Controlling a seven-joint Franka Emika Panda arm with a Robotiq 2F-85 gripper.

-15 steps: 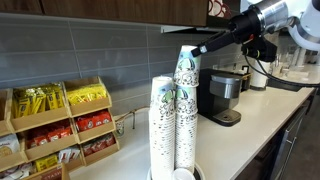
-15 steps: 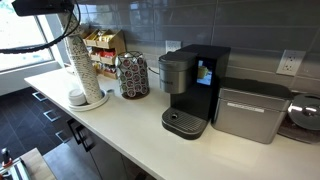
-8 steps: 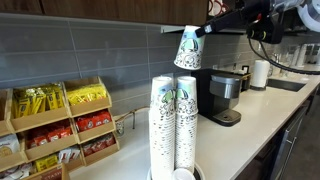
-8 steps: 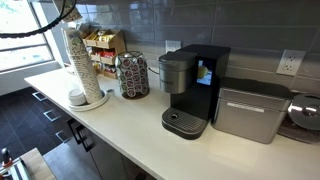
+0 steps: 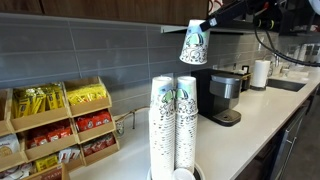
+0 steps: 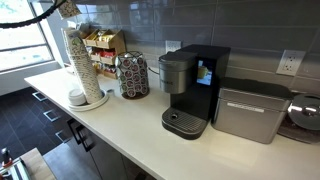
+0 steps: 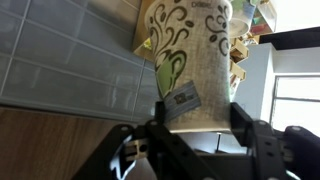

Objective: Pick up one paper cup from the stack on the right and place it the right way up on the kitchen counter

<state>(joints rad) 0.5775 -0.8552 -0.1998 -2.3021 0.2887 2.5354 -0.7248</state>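
We observe the gripper [image 5: 204, 27] pinching the paper cup [image 5: 193, 44] at its narrow end, rim pointing down. The cup hangs just below the gripper. The stack [image 5: 185, 125] stands well beneath it on the bench [image 5: 256, 108].

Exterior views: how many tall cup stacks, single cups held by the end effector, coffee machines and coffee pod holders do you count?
Tall cup stacks: 2
Held paper cup: 1
Coffee machine: 1
Coffee pod holder: 1
Total: 5
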